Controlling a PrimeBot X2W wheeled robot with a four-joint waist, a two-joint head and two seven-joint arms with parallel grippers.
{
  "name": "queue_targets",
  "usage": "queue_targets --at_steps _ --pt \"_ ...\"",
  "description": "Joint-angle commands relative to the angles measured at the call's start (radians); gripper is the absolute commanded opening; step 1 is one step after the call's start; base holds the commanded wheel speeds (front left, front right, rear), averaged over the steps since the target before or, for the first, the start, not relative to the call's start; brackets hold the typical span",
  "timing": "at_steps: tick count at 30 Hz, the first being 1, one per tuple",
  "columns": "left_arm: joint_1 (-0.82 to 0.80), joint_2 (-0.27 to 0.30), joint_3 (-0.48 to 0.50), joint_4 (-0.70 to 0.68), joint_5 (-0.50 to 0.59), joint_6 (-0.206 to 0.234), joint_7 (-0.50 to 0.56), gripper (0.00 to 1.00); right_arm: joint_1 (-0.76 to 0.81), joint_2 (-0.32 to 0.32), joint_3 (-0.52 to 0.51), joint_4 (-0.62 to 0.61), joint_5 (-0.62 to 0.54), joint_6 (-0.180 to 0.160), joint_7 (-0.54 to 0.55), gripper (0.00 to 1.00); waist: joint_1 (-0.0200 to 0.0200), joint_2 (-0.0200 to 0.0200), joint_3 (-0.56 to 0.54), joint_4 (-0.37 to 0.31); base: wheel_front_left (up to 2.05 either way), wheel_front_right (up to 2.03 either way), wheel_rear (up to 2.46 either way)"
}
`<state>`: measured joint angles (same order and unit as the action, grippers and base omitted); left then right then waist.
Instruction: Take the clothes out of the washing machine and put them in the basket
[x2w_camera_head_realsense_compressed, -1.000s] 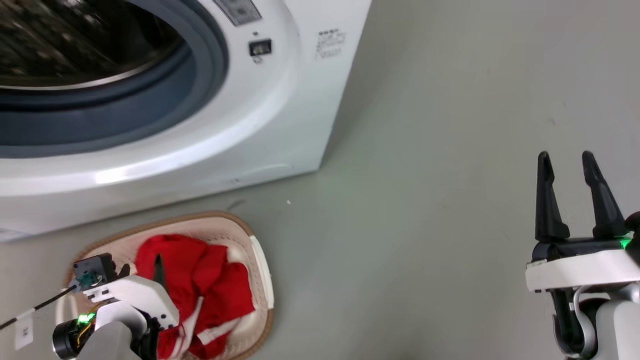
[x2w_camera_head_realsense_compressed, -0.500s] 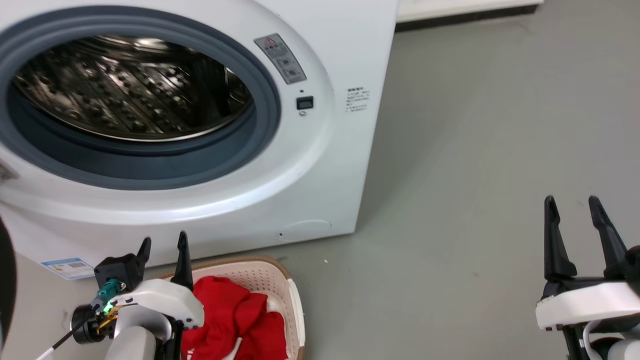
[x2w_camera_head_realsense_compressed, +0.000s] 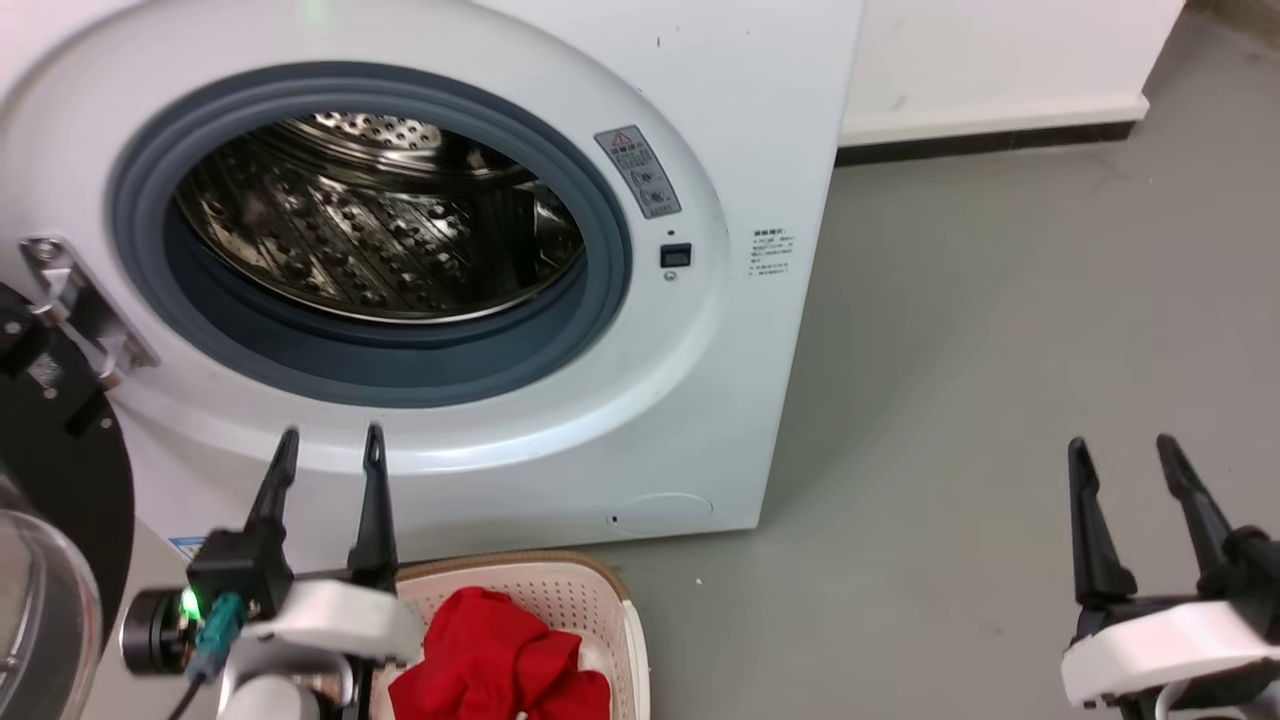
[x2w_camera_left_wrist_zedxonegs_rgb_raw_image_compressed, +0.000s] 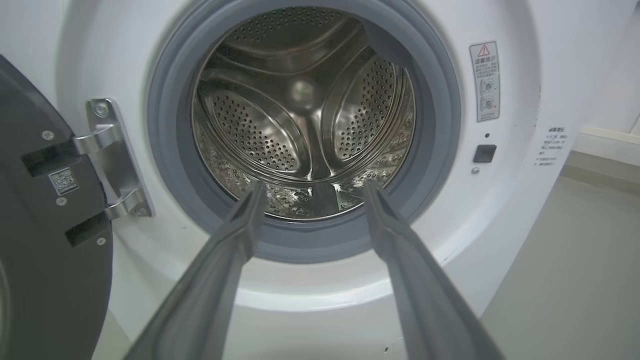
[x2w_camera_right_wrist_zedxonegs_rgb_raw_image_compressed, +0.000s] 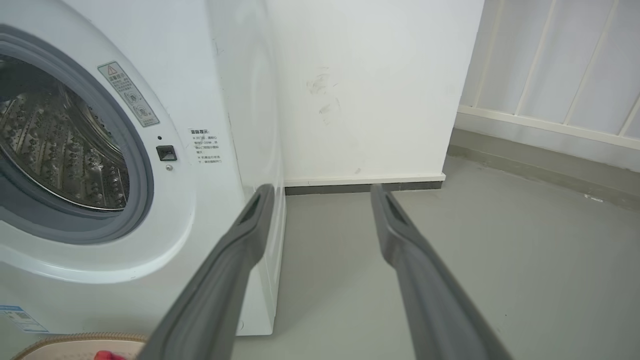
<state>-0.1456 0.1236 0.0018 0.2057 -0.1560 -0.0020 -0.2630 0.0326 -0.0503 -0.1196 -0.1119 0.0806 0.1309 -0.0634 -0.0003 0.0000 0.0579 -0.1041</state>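
The white washing machine (x2w_camera_head_realsense_compressed: 760, 120) stands with its round door (x2w_camera_head_realsense_compressed: 50, 480) swung open to the left. Its steel drum (x2w_camera_left_wrist_zedxonegs_rgb_raw_image_compressed: 305, 115) looks bare, with no clothes showing inside. On the floor before it sits the cream basket (x2w_camera_head_realsense_compressed: 560, 590), holding red clothes (x2w_camera_head_realsense_compressed: 490, 655). My left gripper (x2w_camera_head_realsense_compressed: 330, 445) is open and holds nothing, raised above the basket's left end, its fingers pointing at the drum opening (x2w_camera_left_wrist_zedxonegs_rgb_raw_image_compressed: 310, 187). At the lower right my right gripper (x2w_camera_head_realsense_compressed: 1120, 450) is open too, over bare floor, well away from the machine (x2w_camera_right_wrist_zedxonegs_rgb_raw_image_compressed: 320, 192).
Grey floor (x2w_camera_head_realsense_compressed: 1000, 330) spreads to the right of the machine. A white wall with a dark skirting (x2w_camera_head_realsense_compressed: 980, 140) runs behind it. White railing (x2w_camera_right_wrist_zedxonegs_rgb_raw_image_compressed: 550, 75) shows at the far right of the right wrist view. The door's metal hinge (x2w_camera_left_wrist_zedxonegs_rgb_raw_image_compressed: 107, 160) sits left of the opening.
The head camera has tilted up, bringing the whole drum opening into view. My left gripper has risen from over the red clothes in the basket and now points toward the drum.
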Motion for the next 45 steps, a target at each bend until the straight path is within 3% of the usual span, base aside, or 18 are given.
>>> queue_targets --at_steps 1,14,39,40,45 --pt "0.04 0.009 -0.004 -0.017 0.01 0.008 0.002 1.0 0.025 0.0 0.004 -0.005 -0.012 0.0 0.006 1.0 0.0003 0.0 -0.023 0.013 0.0 0.0 0.0" --pt "0.186 0.004 -0.025 -0.117 0.004 0.03 0.072 1.0 0.087 0.0 0.04 -0.027 -0.033 0.0 0.023 1.0 0.0003 0.0 -0.09 0.07 0.0 0.0 0.0" --pt "0.171 0.029 -0.044 -0.144 -0.008 0.04 0.081 1.0 0.07 0.0 0.046 -0.009 -0.019 0.0 0.011 1.0 0.0003 0.0 -0.072 0.078 0.0 0.0 0.0" --pt "0.181 0.024 -0.043 -0.137 -0.007 0.038 0.084 0.0 0.075 0.0 0.046 -0.009 -0.019 0.0 0.011 0.0 0.0003 0.0 -0.072 0.078 0.0 0.0 0.0" --pt "0.167 0.016 -0.025 -0.105 -0.079 0.029 0.109 0.0 0.072 0.0 0.052 0.014 0.064 0.0 0.012 0.0 0.0003 0.0 -0.071 0.079 0.0 0.0 0.0"
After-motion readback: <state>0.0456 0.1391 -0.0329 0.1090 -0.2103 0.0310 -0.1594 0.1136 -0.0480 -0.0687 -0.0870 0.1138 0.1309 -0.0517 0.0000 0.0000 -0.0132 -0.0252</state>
